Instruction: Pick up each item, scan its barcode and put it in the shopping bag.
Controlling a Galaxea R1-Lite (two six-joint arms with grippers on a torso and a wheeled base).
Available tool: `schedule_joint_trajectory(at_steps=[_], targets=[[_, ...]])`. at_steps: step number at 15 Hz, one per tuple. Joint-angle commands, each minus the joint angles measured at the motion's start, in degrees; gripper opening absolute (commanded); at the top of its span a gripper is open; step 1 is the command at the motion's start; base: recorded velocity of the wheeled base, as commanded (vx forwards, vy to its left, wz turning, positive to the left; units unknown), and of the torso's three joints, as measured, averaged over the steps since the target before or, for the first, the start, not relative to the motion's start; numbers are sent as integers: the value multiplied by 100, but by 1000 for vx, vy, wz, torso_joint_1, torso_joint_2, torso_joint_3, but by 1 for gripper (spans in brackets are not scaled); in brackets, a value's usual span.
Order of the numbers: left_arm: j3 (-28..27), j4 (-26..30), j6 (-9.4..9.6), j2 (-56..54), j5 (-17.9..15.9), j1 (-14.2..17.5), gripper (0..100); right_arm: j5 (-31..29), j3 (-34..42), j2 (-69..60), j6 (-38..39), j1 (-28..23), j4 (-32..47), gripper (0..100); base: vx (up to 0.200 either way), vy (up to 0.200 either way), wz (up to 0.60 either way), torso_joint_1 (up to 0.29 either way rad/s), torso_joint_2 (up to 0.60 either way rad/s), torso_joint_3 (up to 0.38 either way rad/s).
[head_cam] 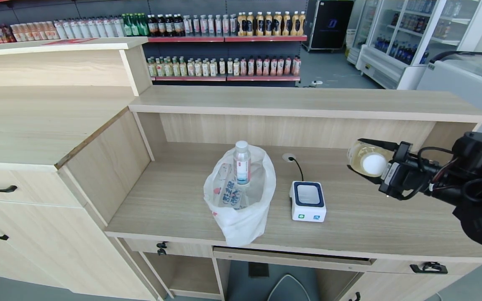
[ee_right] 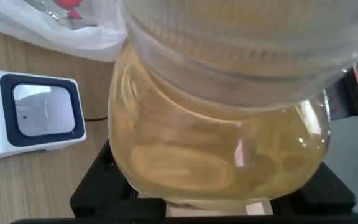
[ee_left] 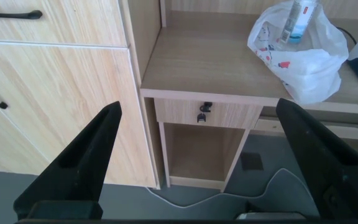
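Left side: the left gripper (ee_left: 198, 102) is hovering above counter level, out in front of the cabinet (head_cam: 27, 225) with its two black handles. Its fingers (ee_left: 79, 168) are standing wide apart and gripping nothing. Open floor is lying beneath it.

Counter (head_cam: 170, 196): a side wall is closing the left end, and a back wall under a raised ledge (head_cam: 308, 102) is closing the rear. A stretch of bare top is lying between the side wall and the bag (head_cam: 241, 217).

Centre: the bag is standing open-mouthed, with its base reaching the counter's front edge. A clear bottle (head_cam: 241, 165) is standing upright inside it, with its cap rising above the bag's rim.

Right of the bag: the scanner (head_cam: 308, 200) is sitting flat just beside the bag, with a narrow gap between them, window facing up. Its cable (head_cam: 297, 167) is running back to a port in the counter top. The scanner is keeping only a short way back from the front edge.

Right side: the right gripper (head_cam: 362, 161) is clamping a yellow bottle (head_cam: 357, 154) between its fingers. The bottle is lying roughly level in the air, clear of the counter, well right of the scanner and just below the ledge. A wide bare run of counter is lying under it and out to the right end
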Motion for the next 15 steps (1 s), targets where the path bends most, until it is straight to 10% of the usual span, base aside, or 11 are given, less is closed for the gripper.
schedule_joint_trajectory(at_steps=[1, 15], targets=[[0, -1, 4, -2, 0, 0, 100, 191, -82, 642, -44, 182, -274, 0, 0, 0, 600, 2, 2, 7], [0, -1, 4, -2, 0, 0, 100, 516, 32, 1301, -650, -29, -652, 0, 0, 0, 129, 1, 1, 0]])
